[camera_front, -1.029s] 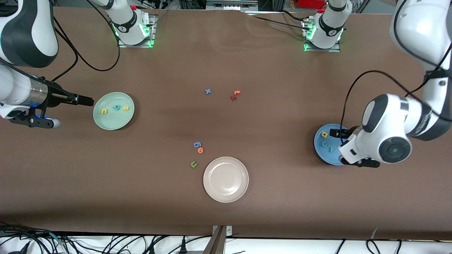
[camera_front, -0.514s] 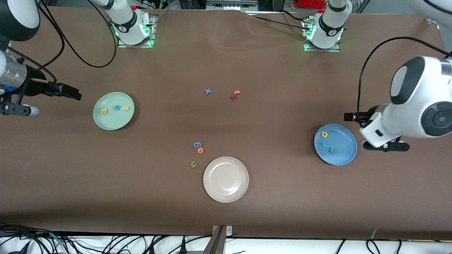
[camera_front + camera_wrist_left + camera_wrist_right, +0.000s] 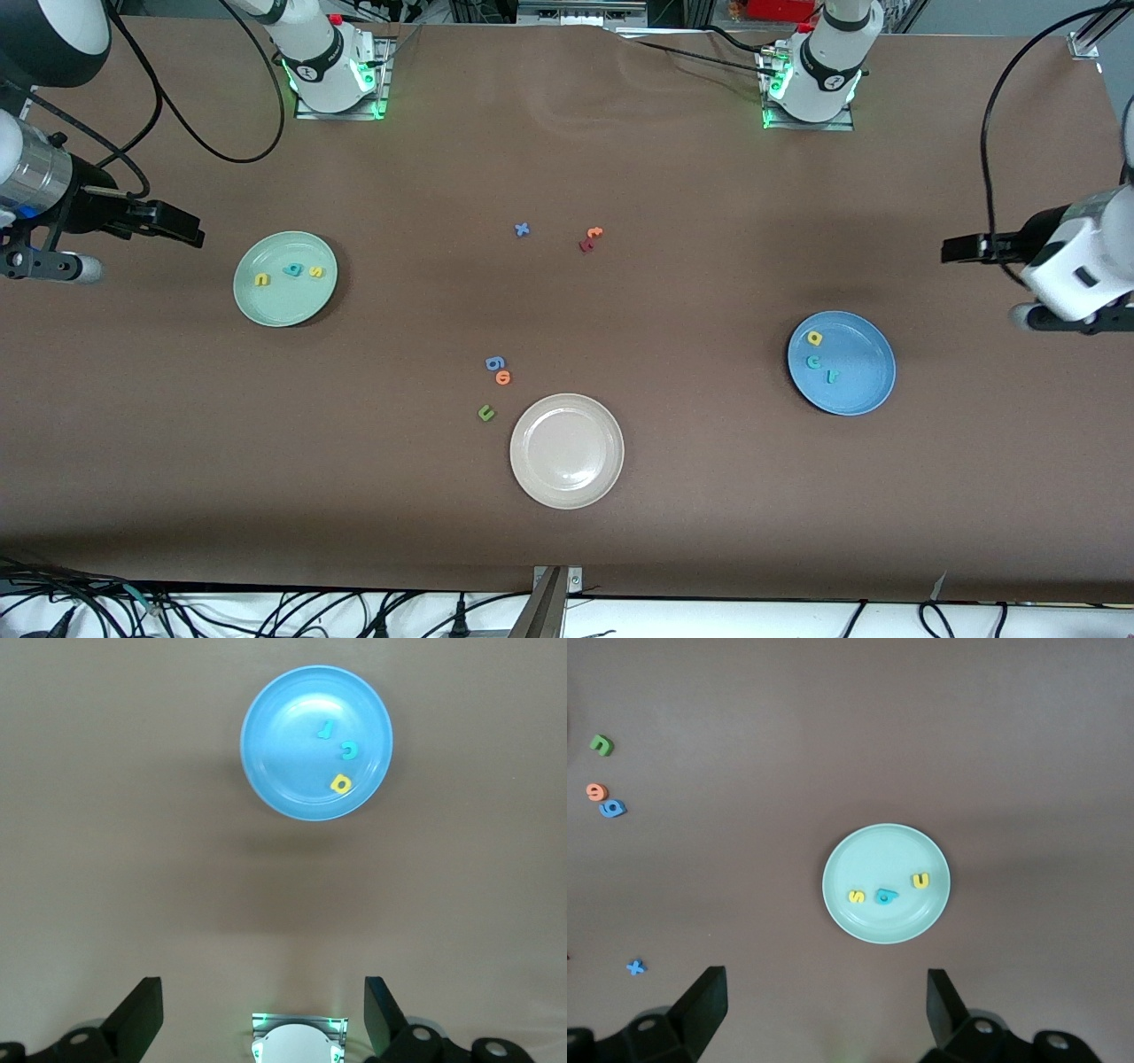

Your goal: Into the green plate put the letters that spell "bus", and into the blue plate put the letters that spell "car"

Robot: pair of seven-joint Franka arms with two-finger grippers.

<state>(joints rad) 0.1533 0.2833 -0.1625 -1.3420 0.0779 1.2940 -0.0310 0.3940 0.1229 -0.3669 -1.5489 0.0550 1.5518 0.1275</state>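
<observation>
The green plate (image 3: 285, 301) lies toward the right arm's end of the table and holds a yellow u (image 3: 261, 280), a teal b (image 3: 292, 270) and a yellow s (image 3: 316, 273). The right wrist view shows that green plate (image 3: 877, 850) with all three letters. The blue plate (image 3: 859, 363) lies toward the left arm's end and holds a yellow a (image 3: 814, 338), a teal c (image 3: 812, 361) and a teal r (image 3: 831, 376). It also appears in the left wrist view as the blue plate (image 3: 283, 753). My right gripper (image 3: 182, 230) hangs open and empty over bare table beside the green plate. My left gripper (image 3: 961, 248) hangs open and empty over bare table beside the blue plate.
A beige-white plate (image 3: 567, 451) sits empty near the front camera at the table's middle. Beside it lie a green u (image 3: 485, 412), an orange e (image 3: 503, 377) and a blue g (image 3: 494, 362). Farther off lie a blue x (image 3: 522, 229) and orange and dark red letters (image 3: 591, 237).
My left arm has swung off the blue plate toward its own end of the table, uncovering the plate. My right gripper rose a little beside the green plate.
</observation>
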